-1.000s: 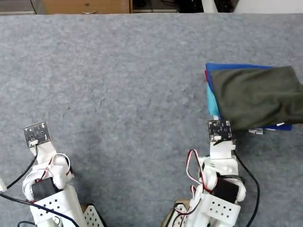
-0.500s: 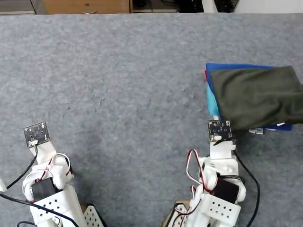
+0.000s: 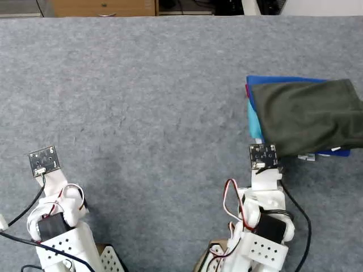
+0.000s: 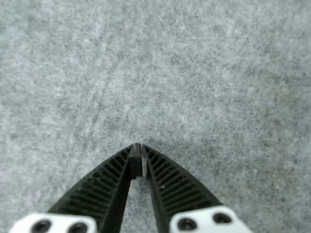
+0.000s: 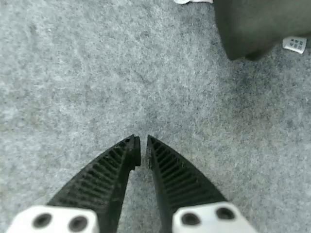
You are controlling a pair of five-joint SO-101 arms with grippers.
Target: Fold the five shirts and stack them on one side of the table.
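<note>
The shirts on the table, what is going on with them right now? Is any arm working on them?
No arm is handling a shirt at this moment. A folded stack sits at the right side of the grey table, with a dark green shirt on top and a blue shirt showing beneath it; the layers cannot be counted with certainty. The left gripper is shut over bare felt. The right gripper is also shut, holds nothing, and sits just short of the stack.

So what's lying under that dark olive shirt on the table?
From under the olive shirt peek a dark blue shirt, a red sliver and a light blue shirt. Their middles are covered, so any further layer is hidden.
</note>
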